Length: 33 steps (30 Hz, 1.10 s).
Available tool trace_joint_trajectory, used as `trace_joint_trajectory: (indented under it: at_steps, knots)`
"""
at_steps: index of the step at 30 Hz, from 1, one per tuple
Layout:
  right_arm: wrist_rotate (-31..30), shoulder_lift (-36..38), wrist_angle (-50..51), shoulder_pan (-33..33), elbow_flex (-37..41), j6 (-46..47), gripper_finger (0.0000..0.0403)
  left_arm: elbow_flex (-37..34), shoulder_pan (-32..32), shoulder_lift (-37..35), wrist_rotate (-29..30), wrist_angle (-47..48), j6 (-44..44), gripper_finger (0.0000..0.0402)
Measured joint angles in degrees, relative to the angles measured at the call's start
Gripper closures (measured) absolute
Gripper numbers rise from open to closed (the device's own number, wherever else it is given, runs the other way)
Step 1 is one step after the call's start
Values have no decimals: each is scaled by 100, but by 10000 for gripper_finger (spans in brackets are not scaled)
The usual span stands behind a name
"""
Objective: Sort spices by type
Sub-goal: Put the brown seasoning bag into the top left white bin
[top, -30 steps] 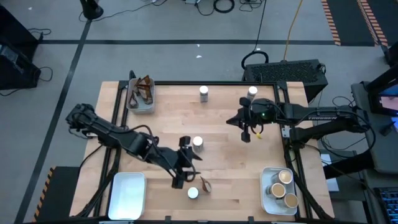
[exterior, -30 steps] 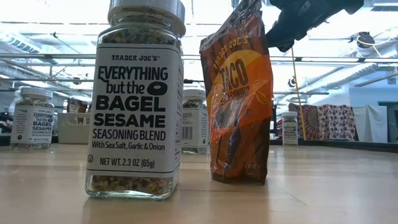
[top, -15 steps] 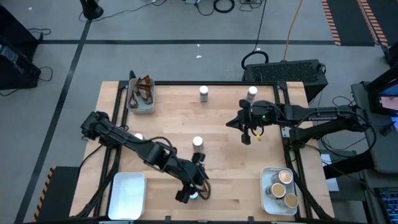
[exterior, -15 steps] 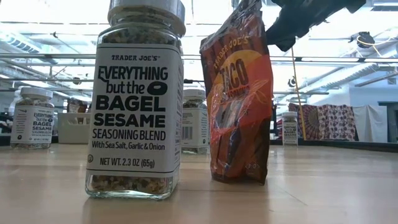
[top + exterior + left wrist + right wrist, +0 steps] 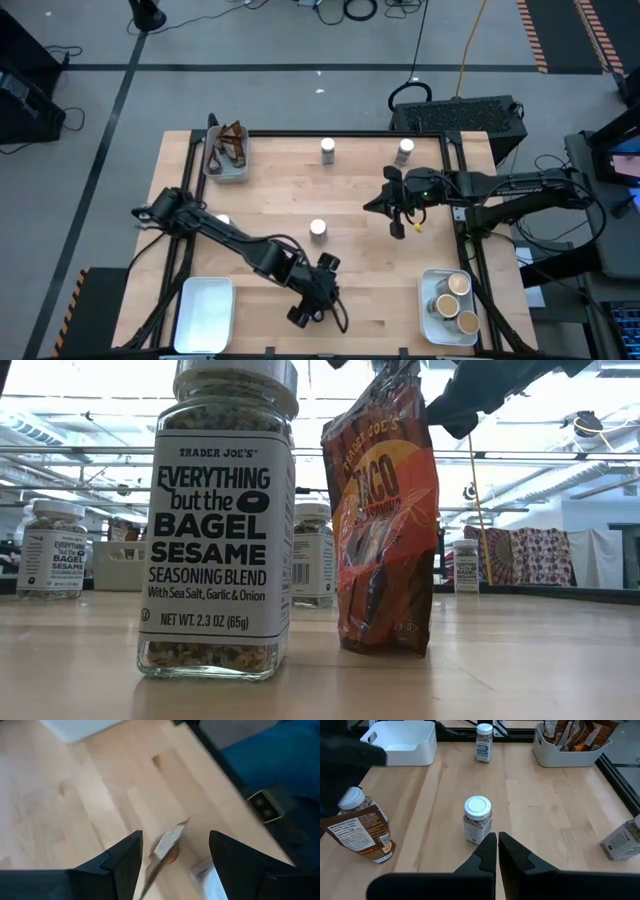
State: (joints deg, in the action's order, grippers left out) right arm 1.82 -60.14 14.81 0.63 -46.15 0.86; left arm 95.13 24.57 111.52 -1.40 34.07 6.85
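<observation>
Left gripper (image 5: 318, 312) over sachet (image 5: 385, 520) at table (image 5: 365, 250) front edge, jaws apart astride it. Right gripper (image 5: 497, 851) hovers mid-table, jaws closed, empty.

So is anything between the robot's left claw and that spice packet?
No, nothing visible is. The left gripper hangs open right over the standing sachet, whose top edge shows between its fingers. A white-lidded jar stands close beside it, not in between.
</observation>
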Motion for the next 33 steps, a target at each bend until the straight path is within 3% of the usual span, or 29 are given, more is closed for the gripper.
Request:
trace_joint_trajectory:
  at_steps: [17,24,31,33]
  knots:
    - [-4,0,2,-1,0,-43,403,-4,-431,263,32,730,7,182]
    - [-6,0,2,-1,0,-45,403,-4,-436,263,-102,742,229,252]
    - [-8,0,2,-1,0,-101,403,-4,-419,263,-276,740,624,379]
    - [-8,0,2,-1,0,-107,403,-5,-416,242,-157,743,662,392]
